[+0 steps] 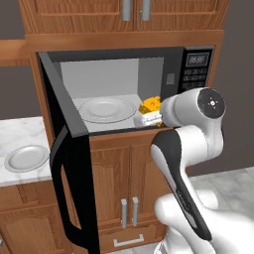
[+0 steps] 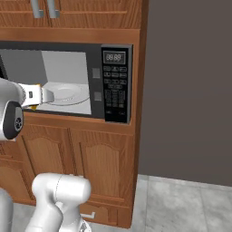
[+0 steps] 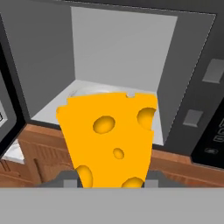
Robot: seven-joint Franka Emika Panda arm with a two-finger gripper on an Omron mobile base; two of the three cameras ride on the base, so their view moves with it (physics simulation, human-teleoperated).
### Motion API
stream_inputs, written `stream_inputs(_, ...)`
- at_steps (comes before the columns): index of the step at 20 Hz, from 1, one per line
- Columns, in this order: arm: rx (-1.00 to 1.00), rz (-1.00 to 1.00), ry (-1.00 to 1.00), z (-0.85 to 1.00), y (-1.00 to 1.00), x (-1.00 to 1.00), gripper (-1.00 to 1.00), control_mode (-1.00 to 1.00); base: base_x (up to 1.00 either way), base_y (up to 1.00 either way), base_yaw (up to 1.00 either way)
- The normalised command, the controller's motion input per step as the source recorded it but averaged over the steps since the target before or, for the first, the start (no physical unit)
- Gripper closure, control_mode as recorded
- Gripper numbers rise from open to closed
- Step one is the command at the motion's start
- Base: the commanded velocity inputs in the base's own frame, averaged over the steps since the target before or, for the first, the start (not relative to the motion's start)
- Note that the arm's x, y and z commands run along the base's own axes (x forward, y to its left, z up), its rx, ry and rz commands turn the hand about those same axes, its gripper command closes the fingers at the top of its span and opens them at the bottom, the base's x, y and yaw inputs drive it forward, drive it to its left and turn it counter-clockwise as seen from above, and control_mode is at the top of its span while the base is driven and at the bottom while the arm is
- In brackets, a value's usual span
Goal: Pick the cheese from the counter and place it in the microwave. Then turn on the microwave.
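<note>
In the left base view we see the hand (image 1: 149, 118) at the mouth of the microwave (image 1: 193, 74), closed on the cheese (image 1: 150, 104), which sits at about four o'clock from the round plate (image 1: 106, 109) inside the cavity. The open door (image 1: 69, 163) hangs at seven o'clock, and a second plate (image 1: 26, 158) rests on the desk (image 1: 20, 134) at nine o'clock. We judge the wedge could be let go on the front lip and tumble out. In the right base view the hand (image 2: 43, 95) reaches in from nine o'clock, near the inner plate (image 2: 68, 94), with the button panel (image 2: 115, 90) at three o'clock; a wide swing could clip the frame. In the hand view the cheese (image 3: 109, 135) stands between the fingertips (image 3: 65, 180), hiding much of the floor, so we may misjudge the drop.
</note>
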Motion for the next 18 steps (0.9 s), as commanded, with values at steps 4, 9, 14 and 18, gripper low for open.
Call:
stream_inputs(4,0.0,0.0,0.0,0.0,0.01,0.31,1.0,-1.0,0.0,0.0,0.0)
stream_inputs(9,0.0,0.0,0.01,-0.01,0.04,0.35,1.0,-1.0,0.0,0.0,0.0)
stream_inputs(14,0.0,0.0,0.03,-0.1,0.07,0.31,1.0,-1.0,0.0,0.0,0.0)
stream_inputs(18,0.0,0.0,0.03,-0.16,0.07,0.28,1.0,-1.0,0.0,0.0,0.0)
